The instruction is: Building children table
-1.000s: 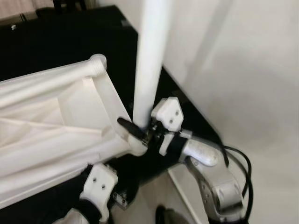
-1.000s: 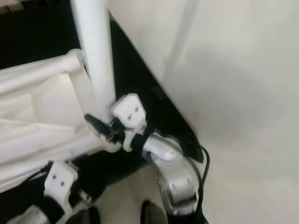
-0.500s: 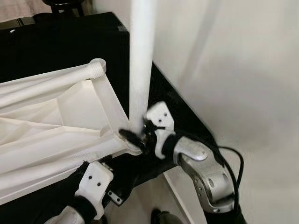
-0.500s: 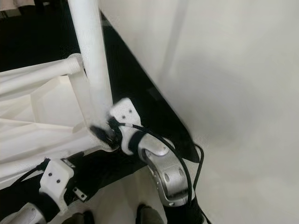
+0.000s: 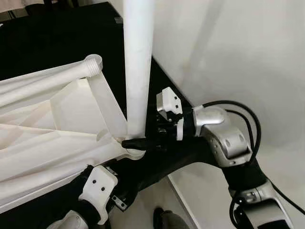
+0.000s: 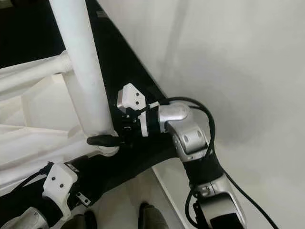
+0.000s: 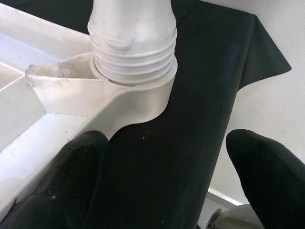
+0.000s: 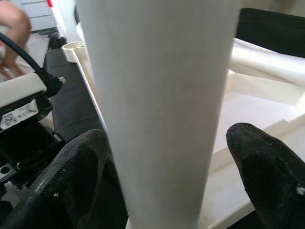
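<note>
Straddling table leg [image 5: 138, 71] base – right gripper [image 5: 136, 143] fingers spread; left gripper [image 7: 171, 176] spread too.

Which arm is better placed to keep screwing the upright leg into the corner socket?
Right. The right hand straddles the table leg at its base; the left hand sits beside the tabletop by the corner socket.

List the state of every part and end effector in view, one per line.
Table leg: upright, threaded end seated in the corner socket, threads still showing.
Table top: upside down, ribs facing up.
Second leg: lying, loose near far corner.
Right end effector: open around the upright leg's base.
Left end effector: open, beside the corner.
</note>
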Controlling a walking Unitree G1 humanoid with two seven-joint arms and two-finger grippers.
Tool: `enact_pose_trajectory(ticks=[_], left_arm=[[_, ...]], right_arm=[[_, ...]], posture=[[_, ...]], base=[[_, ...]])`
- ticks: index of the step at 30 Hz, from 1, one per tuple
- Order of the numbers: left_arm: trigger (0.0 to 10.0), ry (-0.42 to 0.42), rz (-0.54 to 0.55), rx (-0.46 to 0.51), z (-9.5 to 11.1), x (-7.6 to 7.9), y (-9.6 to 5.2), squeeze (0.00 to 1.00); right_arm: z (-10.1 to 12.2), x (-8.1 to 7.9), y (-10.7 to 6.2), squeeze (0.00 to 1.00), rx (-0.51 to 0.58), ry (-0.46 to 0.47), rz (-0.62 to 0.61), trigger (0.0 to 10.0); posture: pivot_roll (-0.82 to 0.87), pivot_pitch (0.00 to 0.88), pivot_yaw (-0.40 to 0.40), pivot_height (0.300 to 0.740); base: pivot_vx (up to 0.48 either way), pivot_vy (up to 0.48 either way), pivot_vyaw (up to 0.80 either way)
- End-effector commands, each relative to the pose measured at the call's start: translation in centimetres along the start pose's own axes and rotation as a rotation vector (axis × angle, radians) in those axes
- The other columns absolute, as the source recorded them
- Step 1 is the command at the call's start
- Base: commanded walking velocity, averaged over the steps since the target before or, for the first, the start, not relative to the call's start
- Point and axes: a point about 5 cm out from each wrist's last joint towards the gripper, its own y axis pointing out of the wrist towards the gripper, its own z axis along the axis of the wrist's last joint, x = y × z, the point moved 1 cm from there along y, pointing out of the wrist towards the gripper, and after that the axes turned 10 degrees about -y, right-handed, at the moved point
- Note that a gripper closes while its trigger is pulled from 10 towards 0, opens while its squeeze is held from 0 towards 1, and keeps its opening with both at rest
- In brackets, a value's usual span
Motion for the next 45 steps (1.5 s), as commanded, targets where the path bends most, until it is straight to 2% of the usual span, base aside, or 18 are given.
enact_pose_trajectory(ticks=[1, 2, 8, 14, 20, 22, 23, 24, 25, 27, 29, 34, 35, 38, 39, 42, 44, 45], left_arm=[[10.0, -0.006, -0.001, 0.001, 0.0, 0.3, -0.2, 0.0], [10.0, -0.007, 0.0, 0.001, 0.0, 0.4, -0.2, 0.0], [10.0, -0.011, 0.003, 0.003, 0.0, 0.5, -0.2, 0.0], [10.0, -0.013, 0.002, 0.004, 0.1, 0.5, -0.1, 0.0], [10.0, -0.013, -0.001, 0.004, 0.0, 0.3, -0.1, 0.0], [10.0, -0.01, 0.001, 0.002, 0.0, 0.1, -0.2, 0.0], [10.0, -0.01, 0.001, 0.002, 0.0, 0.1, -0.2, 0.0], [10.0, -0.008, 0.002, 0.002, 0.0, -0.1, -0.2, 0.0], [10.0, -0.008, 0.002, 0.002, 0.0, -0.1, -0.2, 0.0], [10.0, -0.003, 0.003, 0.0, 0.0, -0.3, -0.1, 0.0], [10.0, -0.001, 0.003, 0.0, 0.0, -0.4, 0.0, 0.0], [10.0, 0.006, -0.002, -0.005, -0.2, -0.5, 0.2, 0.0], [10.0, 0.007, 0.001, -0.005, -0.2, -0.5, 0.2, 0.0], [10.0, 0.009, 0.006, -0.003, -0.2, -0.6, 0.2, 0.0], [10.0, 0.01, 0.009, -0.002, -0.2, -0.6, 0.2, 0.0], [10.0, 0.007, 0.01, -0.001, -0.3, -0.5, 0.3, 0.0], [10.0, 0.003, 0.006, -0.001, -0.3, -0.5, 0.3, 0.0], [10.0, 0.003, 0.006, -0.001, -0.3, -0.5, 0.3, 0.0]], right_arm=[[-0.2, 0.1, 0.3, 0.0, 0.02, -0.002, 0.047, 8.7], [-0.1, 0.5, 0.4, 0.0, 0.023, -0.009, 0.058, 0.0], [-0.3, 1.3, 0.1, 0.0, 0.042, -0.014, 0.088, 0.0], [-1.0, 0.5, -1.1, 0.0, 0.028, -0.008, 0.042, 0.0], [-2.2, -0.2, -2.5, 0.0, -0.037, 0.058, -0.196, 0.0], [-4.1, -1.4, -1.9, 0.0, -0.17, 0.146, -0.54, 0.0], [-4.1, -1.4, -1.9, 0.0, -0.17, 0.146, -0.54, 0.0], [-5.3, -1.8, -2.4, 0.0, -0.293, 0.196, -0.84, 0.0], [-5.3, -1.8, -2.4, 0.0, -0.293, 0.196, -0.84, 0.0], [-6.2, -5.1, -1.8, 0.0, -0.387, 0.271, -0.961, 0.0], [-6.3, -6.0, -1.4, 0.0, -0.388, 0.295, -0.947, 0.0], [-6.2, -5.6, -0.4, 0.0, -0.371, 0.281, -0.898, 0.0], [-6.0, -5.2, -0.1, 0.0, -0.362, 0.272, -0.884, 9.0], [-5.6, -4.8, 0.3, 0.0, -0.329, 0.259, -0.843, 10.0], [-5.1, -4.6, 0.7, 1.0, -0.313, 0.25, -0.822, 10.0], [-3.4, -4.2, 1.7, 1.0, -0.202, 0.224, -0.685, 10.0], [-1.6, -4.1, 2.2, 1.0, -0.067, 0.209, -0.523, 10.0], [-1.6, -4.1, 2.2, 1.0, -0.067, 0.209, -0.523, 10.0]], posture=[[-0.18, 0.279, -0.107, 0.74], [-0.18, 0.279, -0.108, 0.74], [-0.18, 0.284, -0.11, 0.74], [-0.19, 0.285, -0.105, 0.74], [-0.2, 0.283, -0.106, 0.74], [-0.21, 0.284, -0.1, 0.74], [-0.21, 0.284, -0.1, 0.74], [-0.22, 0.283, -0.099, 0.74], [-0.22, 0.283, -0.099, 0.74], [-0.22, 0.28, -0.084, 0.74], [-0.22, 0.28, -0.084, 0.74], [-0.21, 0.258, -0.086, 0.74], [-0.21, 0.257, -0.087, 0.74], [-0.2, 0.252, -0.087, 0.74], [-0.2, 0.25, -0.088, 0.74], [-0.2, 0.247, -0.091, 0.74], [-0.2, 0.243, -0.092, 0.74], [-0.2, 0.243, -0.092, 0.74]], base=[[0.0, 0.0, 0.0], [0.0, 0.0, 0.0], [0.0, 0.0, 0.0], [0.0, 0.0, 0.0], [0.0, 0.0, 0.0], [0.0, 0.0, 0.0], [0.0, 0.0, 0.0], [0.0, 0.0, 0.0], [0.0, 0.0, 0.0], [0.0, 0.0, 0.0], [0.0, 0.0, 0.0], [0.0, 0.0, 0.0], [0.0, 0.0, 0.0], [0.0, 0.0, 0.0], [0.0, 0.0, 0.0], [0.0, 0.0, 0.0], [0.0, 0.0, 0.0], [0.0, 0.0, 0.0]])
